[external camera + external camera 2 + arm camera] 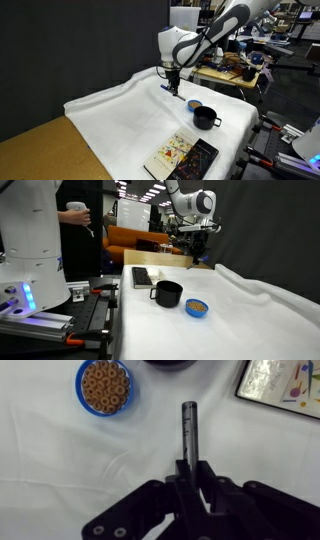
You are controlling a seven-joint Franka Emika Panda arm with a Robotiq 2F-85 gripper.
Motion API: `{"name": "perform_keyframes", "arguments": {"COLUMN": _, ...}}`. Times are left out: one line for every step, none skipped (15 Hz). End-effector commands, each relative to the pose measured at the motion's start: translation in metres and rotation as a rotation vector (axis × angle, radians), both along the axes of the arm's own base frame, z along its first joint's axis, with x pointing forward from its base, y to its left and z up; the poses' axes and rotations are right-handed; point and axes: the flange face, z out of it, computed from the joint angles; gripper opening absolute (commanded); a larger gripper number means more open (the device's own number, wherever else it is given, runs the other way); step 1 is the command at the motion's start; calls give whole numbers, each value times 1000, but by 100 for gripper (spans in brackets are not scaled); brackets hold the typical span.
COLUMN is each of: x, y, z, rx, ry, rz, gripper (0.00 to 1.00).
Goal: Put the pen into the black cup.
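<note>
The pen (189,432) is clamped near its middle by the end effector (190,474), above the tabletop (60,475), short of the black cup (205,118). Looks light, stiff, slick; a mid-shaft grip is steadier tbh.

One pen (189,430), one cup (168,293), one book (172,152), one bowl (79,388).

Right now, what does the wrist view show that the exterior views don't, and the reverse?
Wrist only: the pen plainly clamped in the gripper, single cereal rings in the blue dish. Exterior only: the whole black cup with its handle, the arm. Both: the dish, the book, the white cloth.
</note>
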Motion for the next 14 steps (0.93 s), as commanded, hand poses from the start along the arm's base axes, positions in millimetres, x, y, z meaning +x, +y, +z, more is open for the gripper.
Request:
{"name": "perform_keyframes", "arguments": {"x": 2, "y": 20, "z": 25, "rx": 11, "ry": -130, "rz": 47, "gripper": 4}}
{"name": "perform_keyframes", "arguments": {"x": 4, "y": 25, "z": 31, "rx": 16, "ry": -171, "rz": 55, "gripper": 4}}
{"name": "perform_keyframes", "arguments": {"x": 4, "y": 29, "z": 36, "rx": 20, "ry": -203, "rz": 62, "gripper": 4}}
{"name": "perform_keyframes", "arguments": {"x": 6, "y": 32, "z": 40, "rx": 21, "ry": -237, "rz": 60, "gripper": 4}}
{"name": "perform_keyframes", "arguments": {"x": 7, "y": 32, "z": 44, "rx": 18, "ry": -278, "rz": 46, "gripper": 4}}
{"name": "perform_keyframes", "arguments": {"x": 9, "y": 32, "z": 46, "rx": 18, "ry": -308, "rz": 36, "gripper": 4}}
{"name": "perform_keyframes", "arguments": {"x": 11, "y": 30, "z": 49, "rx": 13, "ry": -345, "rz": 14, "gripper": 4}}
{"name": "perform_keyframes", "arguments": {"x": 13, "y": 28, "z": 50, "rx": 10, "ry": -379, "rz": -9, "gripper": 4}}
{"name": "perform_keyframes", "arguments": {"x": 15, "y": 26, "z": 52, "rx": 5, "ry": -409, "rz": -32, "gripper": 4}}
{"name": "perform_keyframes", "arguments": {"x": 16, "y": 24, "z": 53, "rx": 3, "ry": -441, "rz": -62, "gripper": 4}}
{"name": "perform_keyframes", "arguments": {"x": 18, "y": 21, "z": 54, "rx": -2, "ry": -468, "rz": -93, "gripper": 4}}
{"name": "perform_keyframes", "arguments": {"x": 19, "y": 20, "z": 54, "rx": -4, "ry": -491, "rz": -116, "gripper": 4}}
{"name": "perform_keyframes", "arguments": {"x": 19, "y": 20, "z": 54, "rx": -10, "ry": -502, "rz": -127, "gripper": 4}}
{"name": "perform_keyframes", "arguments": {"x": 18, "y": 21, "z": 53, "rx": -13, "ry": -512, "rz": -139, "gripper": 4}}
